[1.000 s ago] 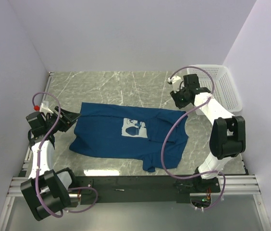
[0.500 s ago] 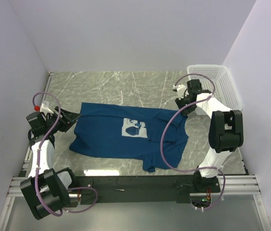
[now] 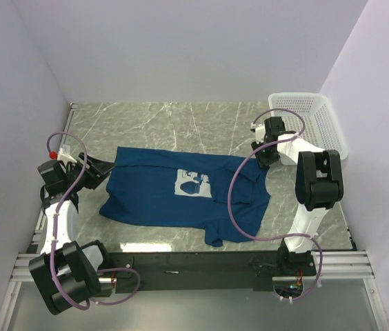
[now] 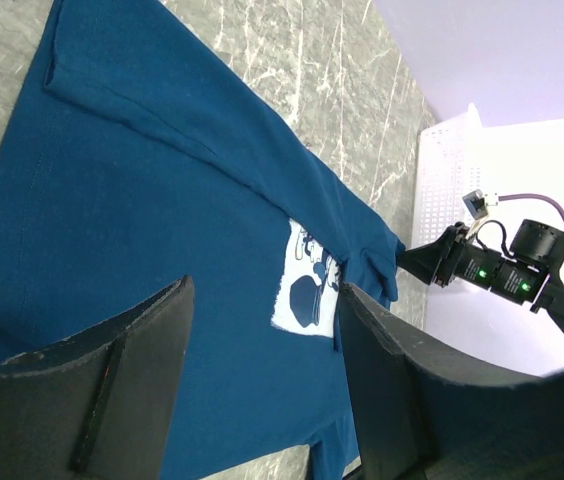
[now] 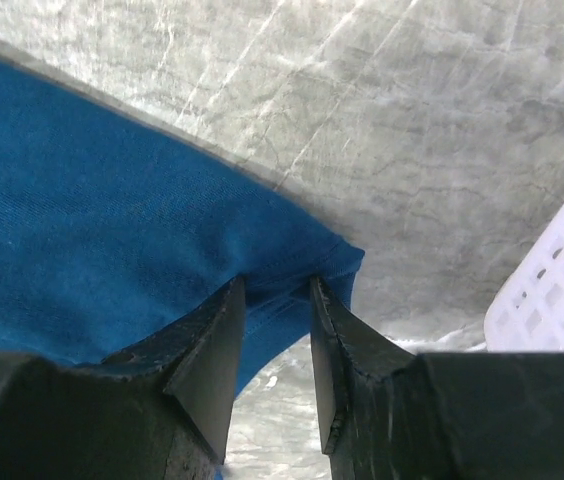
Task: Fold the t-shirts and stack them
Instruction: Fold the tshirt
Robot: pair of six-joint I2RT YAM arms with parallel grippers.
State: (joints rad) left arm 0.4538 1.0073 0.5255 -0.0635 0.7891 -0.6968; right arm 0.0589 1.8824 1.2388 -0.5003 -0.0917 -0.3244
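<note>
t-shirt point(image 3: 160, 196) lies spread on the table point(image 3: 181, 121), print up, right side rumpled. Left gripper point(image 4: 264, 290) is wide open and empty at its left edge. Right gripper point(image 5: 274, 287) is half-closed astride the far-right corner; I can't tell if it bites. Risk: I lift and a weak pinch slips, or the purple cable point(image 3: 230, 200) drags cloth.

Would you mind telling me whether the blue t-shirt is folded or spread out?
Mostly spread: the t-shirt lies flat across the table, print showing, with only one fold beside the print.
</note>
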